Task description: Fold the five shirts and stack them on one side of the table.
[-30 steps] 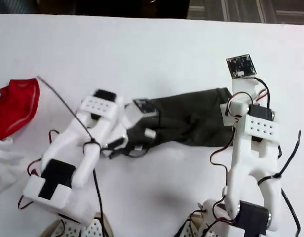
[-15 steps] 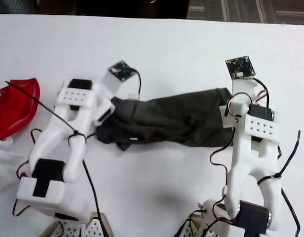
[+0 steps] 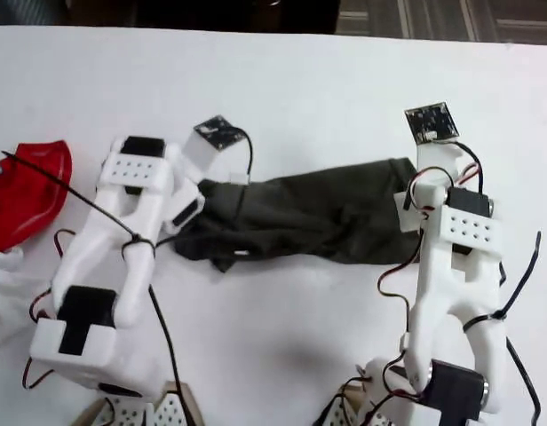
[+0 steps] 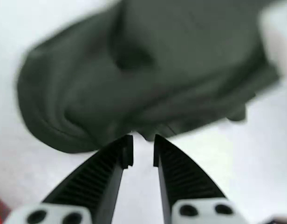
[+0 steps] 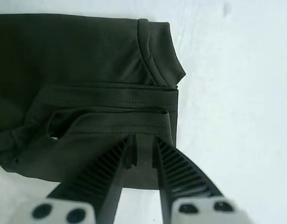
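Observation:
A dark green shirt (image 3: 300, 217) lies crumpled in a long band across the middle of the white table (image 3: 282, 80). My left gripper (image 3: 192, 213) is at the shirt's left end. In the left wrist view its fingertips (image 4: 142, 150) are a narrow gap apart, right at the edge of the shirt (image 4: 148, 70), with bare table between them. My right gripper (image 3: 408, 202) is over the shirt's right end. In the right wrist view its tips (image 5: 143, 156) rest a narrow gap apart on flat fabric beside a stitched hem of the shirt (image 5: 78, 60).
A red shirt (image 3: 25, 191) lies at the table's left edge, with white cloth (image 3: 7, 293) just in front of it. The table's far edge runs along the top of the high view. Both arm bases stand at the near edge.
My left arm swung left, from over the shirt's left part to its left end, and that end now lies uncovered and farther left. The right arm kept still.

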